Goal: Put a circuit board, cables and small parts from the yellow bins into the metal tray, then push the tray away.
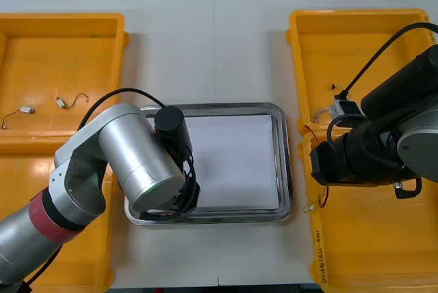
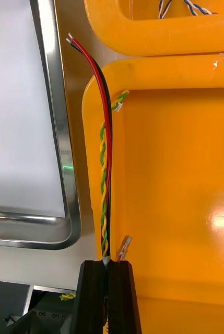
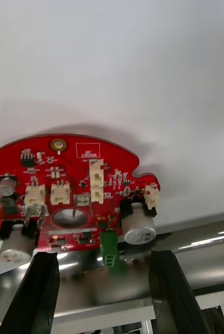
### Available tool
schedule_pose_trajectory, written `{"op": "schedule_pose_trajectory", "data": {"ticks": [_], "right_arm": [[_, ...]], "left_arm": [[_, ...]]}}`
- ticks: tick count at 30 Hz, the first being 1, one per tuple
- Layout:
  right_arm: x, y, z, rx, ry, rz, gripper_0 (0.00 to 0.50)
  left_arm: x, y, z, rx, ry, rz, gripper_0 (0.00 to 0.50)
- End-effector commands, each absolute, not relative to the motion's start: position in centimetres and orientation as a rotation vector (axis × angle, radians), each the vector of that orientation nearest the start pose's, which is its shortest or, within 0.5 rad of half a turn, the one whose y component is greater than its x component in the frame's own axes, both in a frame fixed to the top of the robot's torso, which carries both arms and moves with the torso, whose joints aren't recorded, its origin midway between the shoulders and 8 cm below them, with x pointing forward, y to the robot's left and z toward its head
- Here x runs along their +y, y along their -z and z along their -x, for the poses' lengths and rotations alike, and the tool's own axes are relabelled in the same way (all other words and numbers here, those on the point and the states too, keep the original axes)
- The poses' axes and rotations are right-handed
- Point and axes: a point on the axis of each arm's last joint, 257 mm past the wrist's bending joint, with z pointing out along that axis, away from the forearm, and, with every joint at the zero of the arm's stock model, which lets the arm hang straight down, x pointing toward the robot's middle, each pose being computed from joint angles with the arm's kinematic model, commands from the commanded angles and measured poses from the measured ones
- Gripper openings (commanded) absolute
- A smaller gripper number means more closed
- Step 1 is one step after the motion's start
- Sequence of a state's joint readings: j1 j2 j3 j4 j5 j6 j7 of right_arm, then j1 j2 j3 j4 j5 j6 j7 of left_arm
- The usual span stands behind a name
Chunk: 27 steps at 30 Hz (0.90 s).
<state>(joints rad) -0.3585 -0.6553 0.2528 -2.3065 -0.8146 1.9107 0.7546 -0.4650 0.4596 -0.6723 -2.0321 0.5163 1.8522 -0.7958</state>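
Right gripper (image 2: 107, 265), at 3 o'clock of the metal tray (image 2: 54, 104), clamped the cable bundle (image 2: 105, 156) around its middle; it looked light and limp. Left gripper (image 3: 102, 255) stood open at the circuit board (image 3: 70, 198), tray's 7 o'clock.

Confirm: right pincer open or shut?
Shut: the right pincer clamps the cables at a bin's edge beside the tray; left pincer open by the board.

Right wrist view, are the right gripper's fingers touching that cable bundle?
Touching. In the right wrist view the right gripper is shut on the cable bundle; the strands emerge from between its fingers, no gap.
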Motion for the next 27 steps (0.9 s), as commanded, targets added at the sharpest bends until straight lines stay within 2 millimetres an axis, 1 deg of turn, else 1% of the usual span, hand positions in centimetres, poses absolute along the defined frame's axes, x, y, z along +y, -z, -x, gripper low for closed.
{"op": "schedule_pose_trajectory", "data": {"ticks": [1, 3, 7, 9, 10, 12, 14, 16, 19, 20, 22, 23, 25, 26, 27], "right_arm": [[-17.0, 20.2, -35.4, 2.770, -0.225, 0.070, 0.000], [-17.0, 20.2, -35.4, 2.769, -0.225, 0.071, 0.000], [-17.0, 20.3, -35.3, 2.771, -0.226, 0.074, 0.000], [-16.9, 20.3, -35.3, 2.772, -0.227, 0.075, 0.000], [-16.9, 20.3, -35.3, 2.772, -0.227, 0.075, 0.000], [-16.9, 20.2, -35.3, 2.770, -0.229, 0.075, 0.000], [-16.9, 20.3, -35.3, 2.771, -0.227, 0.077, 0.000], [-16.9, 20.3, -35.3, 2.772, -0.227, 0.083, 0.000], [-16.8, 20.2, -35.3, 2.772, -0.228, 0.096, 0.000], [-16.8, 20.2, -35.2, 2.771, -0.229, 0.106, 0.000], [-16.3, 20.1, -35.1, 2.772, -0.231, 0.147, 0.000], [-16.2, 20.0, -35.1, 2.771, -0.231, 0.159, 0.000], [-15.5, 19.8, -35.1, 2.766, -0.230, 0.211, 0.000], [-15.3, 19.8, -35.1, 2.764, -0.228, 0.226, 0.000], [-14.9, 19.7, -35.0, 2.760, -0.227, 0.257, 0.000]], "left_arm": [[9.6, 27.6, -33.9, 2.828, 0.031, -0.405, 0.500], [9.3, 26.1, -34.5, 2.779, 0.057, -0.402, 0.500], [9.0, 24.1, -35.2, 2.716, 0.089, -0.388, 0.500], [8.7, 22.6, -35.6, 2.667, 0.112, -0.380, 0.500], [8.8, 22.2, -35.8, 2.653, 0.117, -0.375, 0.500], [8.8, 20.6, -36.1, 2.612, 0.145, -0.363, 0.500], [9.2, 19.9, -36.2, 2.601, 0.159, -0.353, 0.500], [10.1, 18.9, -36.6, 2.582, 0.165, -0.335, 0.500], [11.4, 17.9, -36.9, 2.562, 0.158, -0.317, 0.500], [12.0, 17.4, -37.1, 2.553, 0.153, -0.307, 0.500], [13.4, 16.5, -37.6, 2.544, 0.147, -0.276, 0.500], [13.9, 16.3, -37.7, 2.543, 0.143, -0.269, 0.500], [15.5, 15.7, -38.0, 2.544, 0.124, -0.252, 0.500], [15.8, 15.5, -38.1, 2.541, 0.120, -0.249, 0.500], [16.7, 15.1, -38.2, 2.542, 0.111, -0.241, 0.500]]}}
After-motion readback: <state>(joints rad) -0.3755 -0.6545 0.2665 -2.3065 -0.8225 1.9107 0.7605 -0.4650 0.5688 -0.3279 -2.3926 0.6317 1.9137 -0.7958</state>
